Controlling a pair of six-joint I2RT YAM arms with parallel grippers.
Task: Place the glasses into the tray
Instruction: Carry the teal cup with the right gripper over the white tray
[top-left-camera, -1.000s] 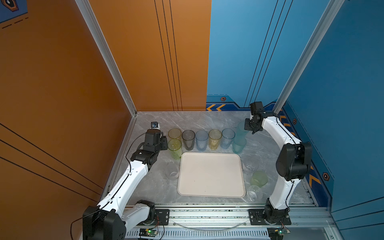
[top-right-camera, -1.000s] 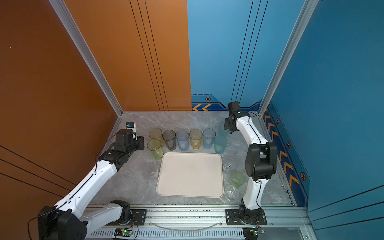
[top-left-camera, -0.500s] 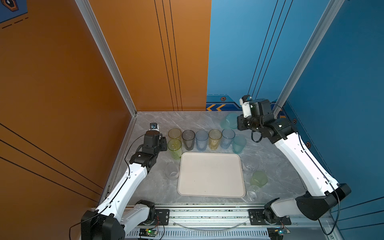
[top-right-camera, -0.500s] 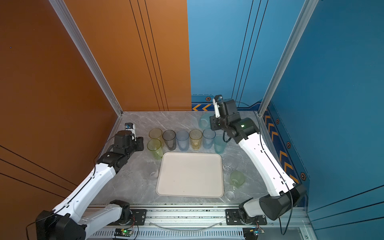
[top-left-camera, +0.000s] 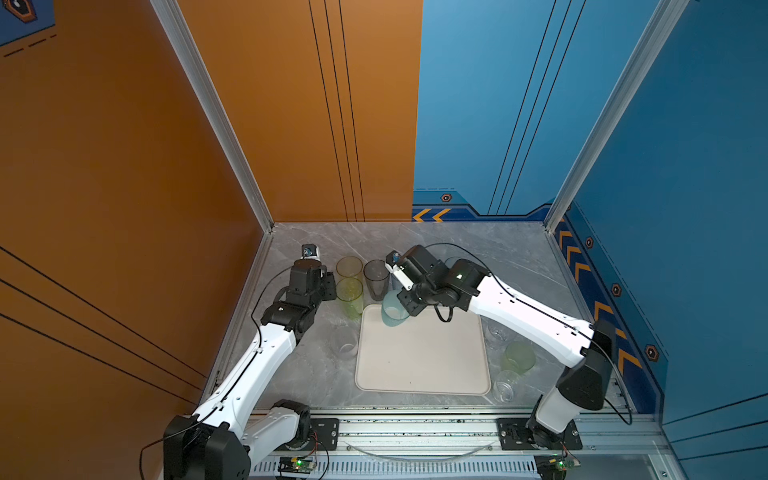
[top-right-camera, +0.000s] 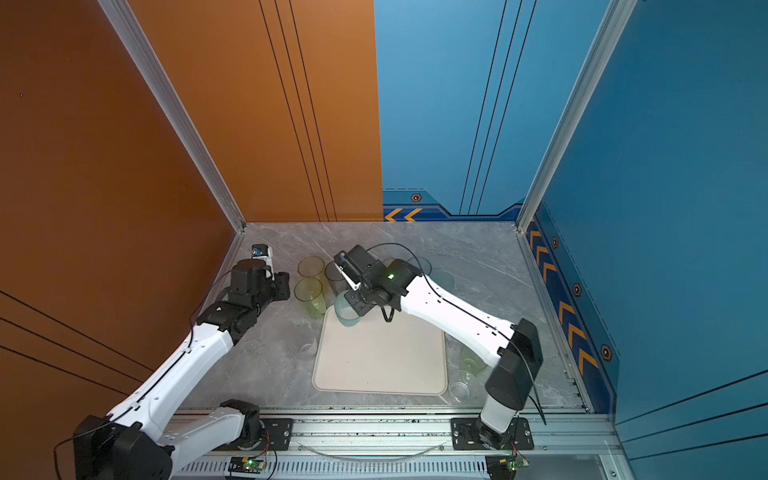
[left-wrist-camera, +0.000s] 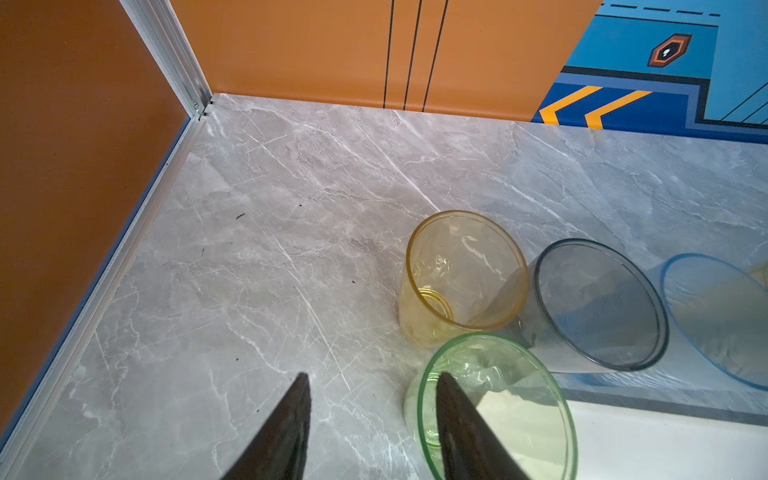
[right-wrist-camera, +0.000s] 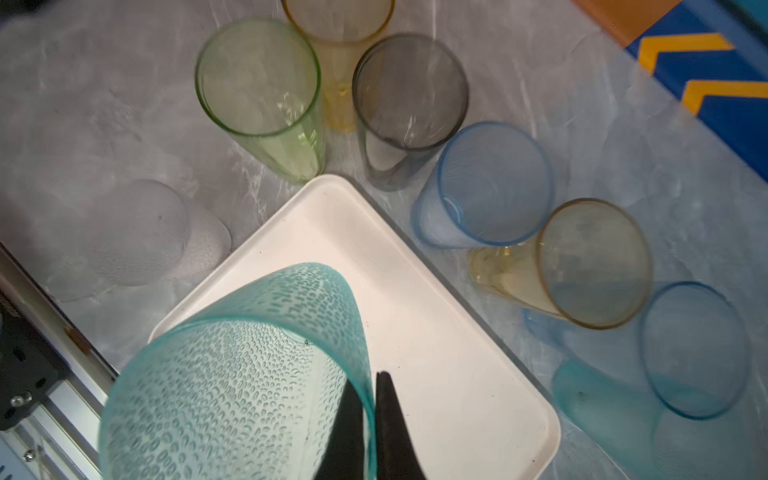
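So, starting at the front rail: a small clear glass (top-left-camera: 504, 390) and a pale green glass (top-left-camera: 518, 356) sit on the desk (top-left-camera: 320, 374) just off the right edge of the tray (top-left-camera: 419, 365). A second clear glass (top-left-camera: 347, 347) stands just off its left edge. Nothing stands flat on the tray yet, as far as I can see.

Over its far left corner, the right end effector (right-wrist-camera: 369, 384) is pinching the wall of a dimpled teal glass (right-wrist-camera: 232, 374) at the rim, one finger inside and one outside. The glass hangs tilted, and I can't tell if its base touches the tray.

The left end effector (left-wrist-camera: 372, 378) is spread partway and holds nothing, hovering right at the near rim of the tall green glass (left-wrist-camera: 494, 399). Behind that, the yellow glass (left-wrist-camera: 463, 270), grey glass (left-wrist-camera: 598, 303) and blue glass (right-wrist-camera: 494, 183) are packed close in a row along the tray's far edge, with more past them.

My guess is these are light and thin-walled, so a rim pinch holds fine but lets the glass swing, like the teal one. The smooth tall ones look slippery and tippy. I'd take the green one by the rim on the side away from the yellow, so the outer finger doesn't bump its neighbours.
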